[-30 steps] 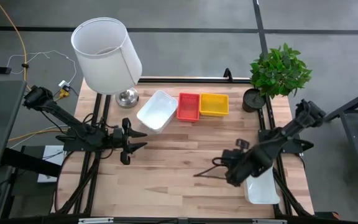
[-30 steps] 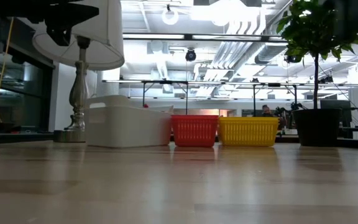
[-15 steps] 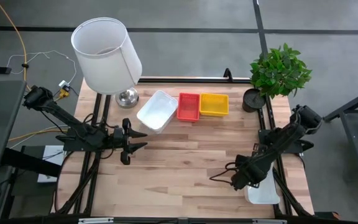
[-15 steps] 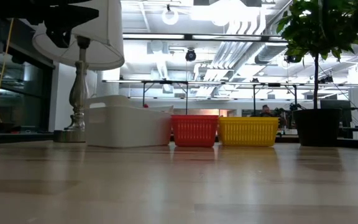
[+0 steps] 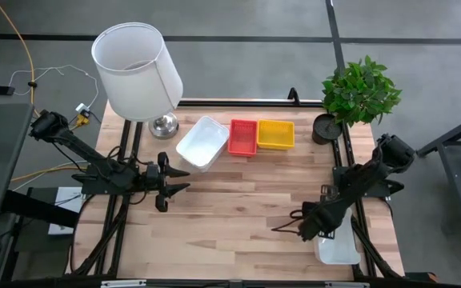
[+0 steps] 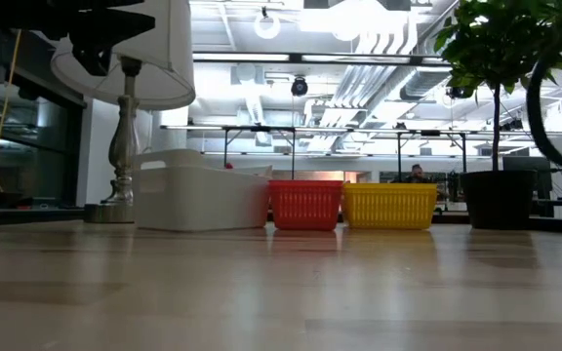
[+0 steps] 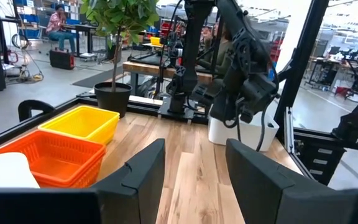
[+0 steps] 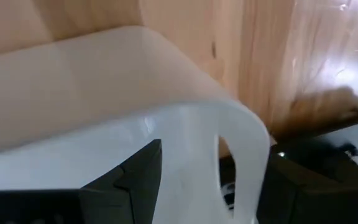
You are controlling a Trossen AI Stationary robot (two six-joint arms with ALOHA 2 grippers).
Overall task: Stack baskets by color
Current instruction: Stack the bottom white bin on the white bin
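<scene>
Along the table's far edge stand a white basket (image 5: 202, 142), a red basket (image 5: 242, 137) and a yellow basket (image 5: 276, 134), each resting on its bottom. Another white basket (image 5: 338, 246) sits at the near right corner. My right gripper (image 5: 304, 230) is open and tipped down over that basket's end. In the right wrist view its fingers (image 8: 135, 174) stand on either side of the end wall with the handle slot (image 8: 219, 163), one inside, one outside. My left gripper (image 5: 166, 178) hovers open over the table's left side, pointing level.
A lamp with a white shade (image 5: 138, 72) stands at the far left corner, and a potted plant (image 5: 360, 92) at the far right. Bare wood (image 5: 238, 200) lies between the two arms. A black rail runs right beside the near white basket.
My right gripper has come down and gone toward the table's near right corner, onto the end of the white basket there. Its fingers have tipped from slanting to steeply downward. No basket has moved.
</scene>
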